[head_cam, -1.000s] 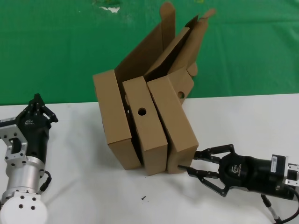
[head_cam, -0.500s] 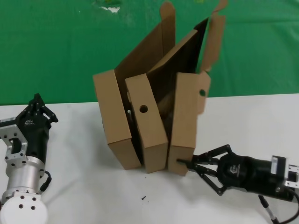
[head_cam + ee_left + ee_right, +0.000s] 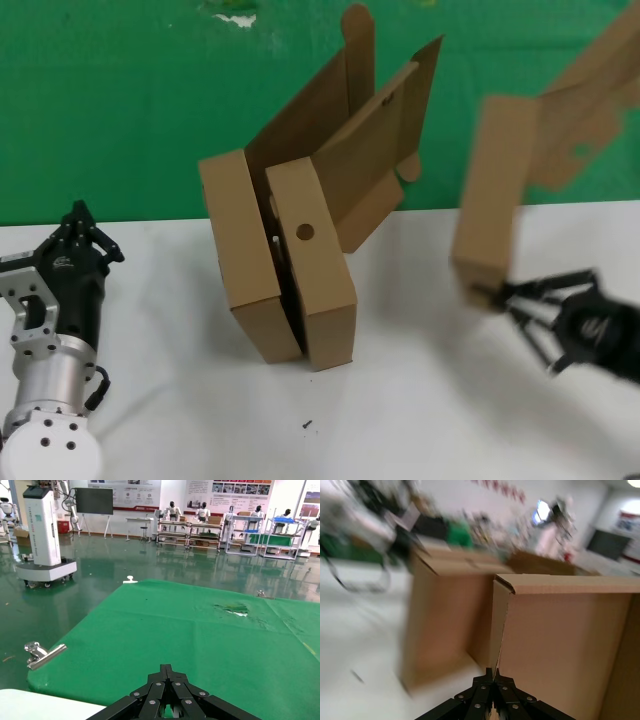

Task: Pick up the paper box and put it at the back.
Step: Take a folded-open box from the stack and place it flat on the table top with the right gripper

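Note:
The paper box [image 3: 490, 190], a shallow brown cardboard mailer with its lid flap open, hangs tilted above the right side of the white table [image 3: 180, 400]. My right gripper [image 3: 497, 293] is shut on its lower corner. In the right wrist view the jaws [image 3: 493, 672] pinch a thin cardboard wall of the box [image 3: 560, 625]. My left gripper [image 3: 78, 215] is parked at the far left, shut and empty, well away from the boxes; its wrist view shows the closed fingertips [image 3: 166, 667] against green cloth.
Two like boxes stand on edge mid-table: a plain one [image 3: 240, 255] and one with a round hole [image 3: 318, 280], their open lids [image 3: 345, 130] leaning back. A green cloth [image 3: 120, 110] covers the area behind the table. A small dark speck [image 3: 307, 425] lies near the front.
The right gripper closed on the rightmost box, pulled it away from the other two, and carried it up and to the right. The left arm has not moved.

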